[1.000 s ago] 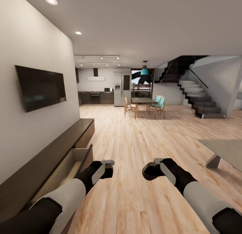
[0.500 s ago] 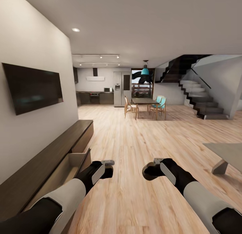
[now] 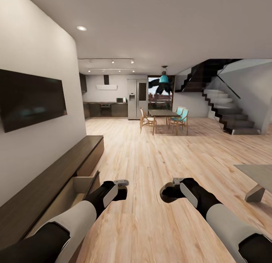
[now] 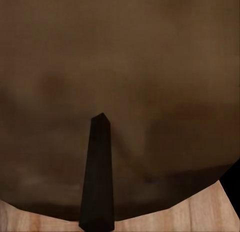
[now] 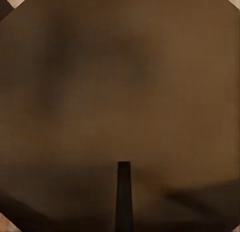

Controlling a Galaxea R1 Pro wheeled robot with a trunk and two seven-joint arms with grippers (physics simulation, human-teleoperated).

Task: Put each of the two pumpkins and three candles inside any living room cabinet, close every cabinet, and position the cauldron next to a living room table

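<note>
both arms reach fwd low over the wood floor [image 3: 151,225]. left gripper [image 3: 120,190] and right gripper [image 3: 170,191] are folded inward; can't tell if fingers are apart or together. wrist views are a brown blur w/ one dark finger [image 4: 98,177] each. cabinet [image 3: 49,179] runs along the wall at left, one drawer [image 3: 81,183] pulled open beside the left arm. table [image 3: 257,172] corner at right edge. tv [image 3: 30,98] above cabinet. far back: dining table [image 3: 163,113], fridge [image 3: 137,99], stairs [image 3: 226,111].

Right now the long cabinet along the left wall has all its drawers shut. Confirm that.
Not so. In the head view one drawer of the cabinet stands pulled open beside the left arm, its pale inside showing.
</note>
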